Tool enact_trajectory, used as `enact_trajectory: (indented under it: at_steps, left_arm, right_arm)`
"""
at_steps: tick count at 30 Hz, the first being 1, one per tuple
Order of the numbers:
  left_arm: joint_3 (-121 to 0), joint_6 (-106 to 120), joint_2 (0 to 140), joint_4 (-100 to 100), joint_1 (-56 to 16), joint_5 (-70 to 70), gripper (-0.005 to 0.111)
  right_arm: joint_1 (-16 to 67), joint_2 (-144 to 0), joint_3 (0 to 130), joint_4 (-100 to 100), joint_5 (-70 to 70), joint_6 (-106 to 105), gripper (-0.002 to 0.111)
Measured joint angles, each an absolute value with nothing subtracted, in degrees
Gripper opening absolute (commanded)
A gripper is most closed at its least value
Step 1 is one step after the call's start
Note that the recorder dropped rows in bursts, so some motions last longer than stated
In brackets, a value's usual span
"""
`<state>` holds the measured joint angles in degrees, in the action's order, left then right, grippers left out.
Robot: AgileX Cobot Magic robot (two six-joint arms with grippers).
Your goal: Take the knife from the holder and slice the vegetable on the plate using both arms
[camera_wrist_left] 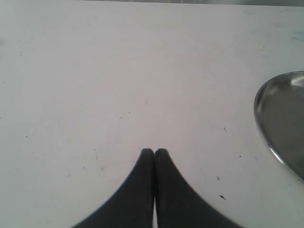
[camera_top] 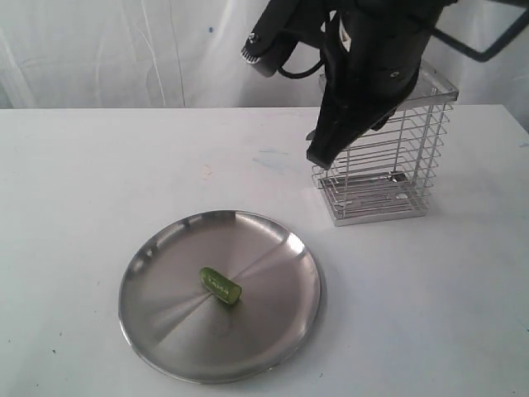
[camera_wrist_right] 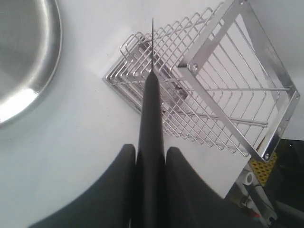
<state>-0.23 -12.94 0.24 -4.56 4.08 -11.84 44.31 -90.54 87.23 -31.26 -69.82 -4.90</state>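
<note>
1. The right gripper is clamped on the knife: its two black fingers press the black handle from both sides, and the narrow blade points away from the wrist.
2. In the exterior view the right gripper hangs in front of the holder's near-left upper corner; the knife itself is hard to make out there.
3. The holder stands upright on the white table, behind and to the right of the plate.
4. The vegetable lies near the plate's middle, one cut end showing pale flesh.
5. The left gripper has its fingertips pressed together on nothing, above bare table, with the plate's rim off to one side.
</note>
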Motion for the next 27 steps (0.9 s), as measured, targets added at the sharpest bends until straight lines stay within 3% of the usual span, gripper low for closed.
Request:
enact_trajectory:
  at_steps: [15,27]
  left_arm:
    - [-0.2,-12.9,0.2,-4.6,4.1,-11.8,0.000]
    - [-0.2,-12.9,0.2,-4.6,4.1,-11.8,0.000]
  right_arm:
    - [44.2,-89.9,87.0,1.5,-69.9,2.8,0.000]
    - [41.6,-84.8,78.4,5.8,-62.1,12.5,0.000]
